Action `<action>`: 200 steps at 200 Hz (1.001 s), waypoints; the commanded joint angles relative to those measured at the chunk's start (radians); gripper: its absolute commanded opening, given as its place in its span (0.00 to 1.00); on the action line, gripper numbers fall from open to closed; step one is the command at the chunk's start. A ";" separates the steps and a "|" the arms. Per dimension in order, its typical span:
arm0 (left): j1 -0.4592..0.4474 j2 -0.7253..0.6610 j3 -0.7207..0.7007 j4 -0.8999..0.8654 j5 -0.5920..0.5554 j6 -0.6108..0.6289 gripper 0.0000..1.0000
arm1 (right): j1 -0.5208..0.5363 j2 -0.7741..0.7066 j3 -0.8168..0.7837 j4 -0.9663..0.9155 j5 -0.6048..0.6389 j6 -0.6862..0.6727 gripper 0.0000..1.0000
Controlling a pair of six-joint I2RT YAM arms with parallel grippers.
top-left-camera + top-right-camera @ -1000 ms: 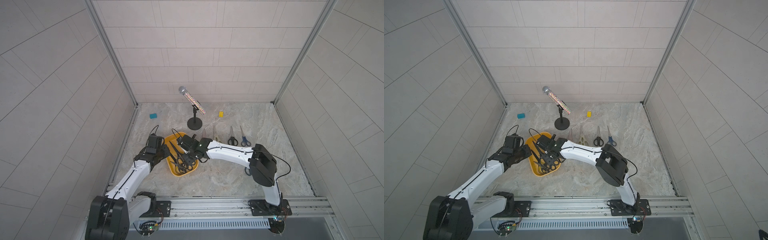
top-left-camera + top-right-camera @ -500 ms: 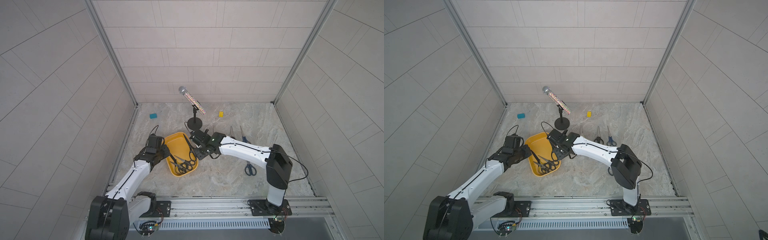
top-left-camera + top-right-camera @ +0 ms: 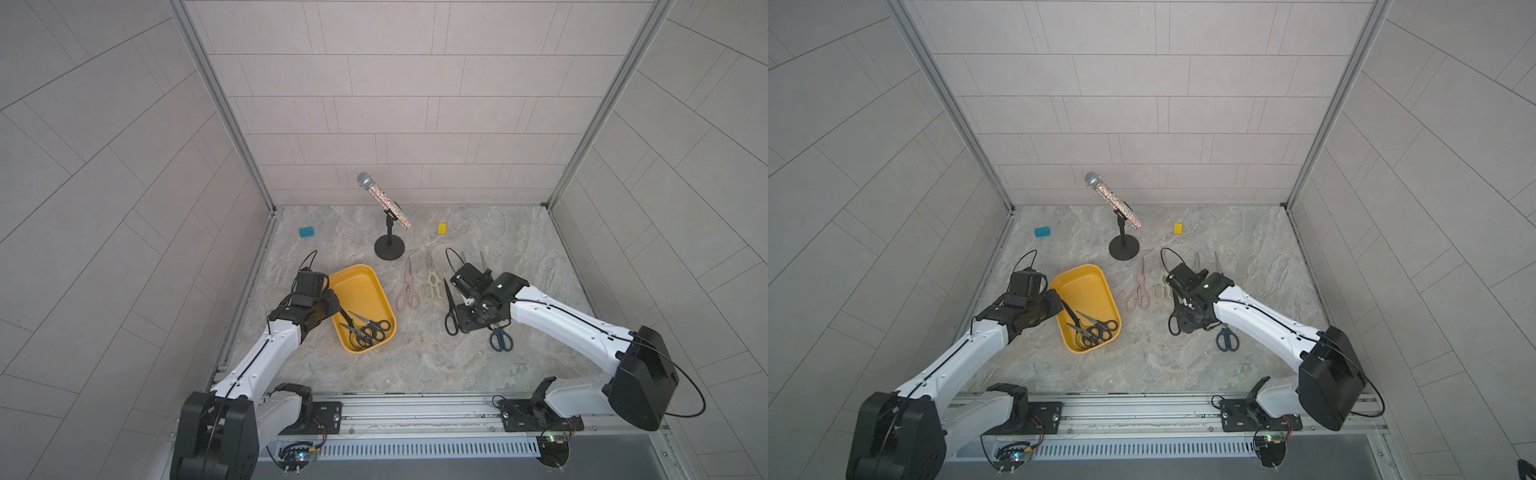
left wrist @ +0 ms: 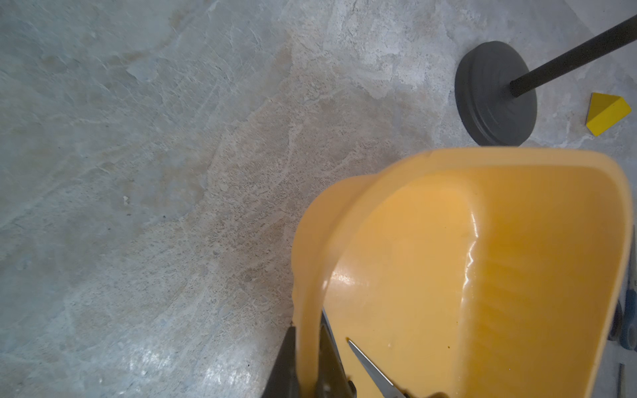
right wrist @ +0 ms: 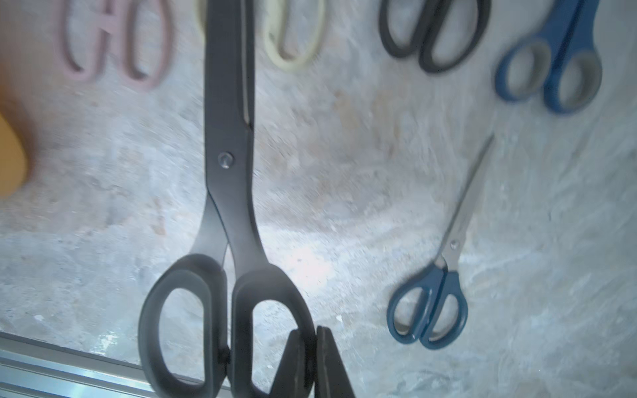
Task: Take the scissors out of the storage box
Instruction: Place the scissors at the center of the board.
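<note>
Both top views: your right gripper has left the storage box and swung out over the table, carrying the large black scissors. A second ago it was down among the scissors in the box. It now hangs just beside the cream pair, with the pink pair beyond that and a small blue pair near its wrist. A few black-handled scissors are heaped at the near end of the box. Your left gripper has stayed at the box's left wall.

Left wrist view: the left jaws are closed on the yellow wall, one finger outside and one inside. A steel blade tip shows on the box floor, and a dark blade lies beside the inner finger.

Right wrist view, blurred by motion: the right jaws are pinched shut on one handle loop of the large black scissors. The blades point away toward the row on the table, where you can make out pink and cream handles, a black pair and a larger blue pair.

For the task, one more pair is out of the box. It likely needs only lowering and releasing beside the row, and the heap in the box is still to be taken
</note>
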 commanded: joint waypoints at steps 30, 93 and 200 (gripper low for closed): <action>-0.002 0.001 0.034 -0.004 -0.011 0.013 0.00 | -0.085 -0.041 -0.131 -0.044 -0.072 0.062 0.00; -0.003 -0.006 0.035 -0.005 -0.013 0.016 0.00 | -0.141 0.055 -0.151 0.029 -0.078 0.030 0.00; -0.003 -0.012 0.037 -0.009 -0.014 0.020 0.00 | -0.143 0.132 -0.201 0.069 -0.055 0.025 0.11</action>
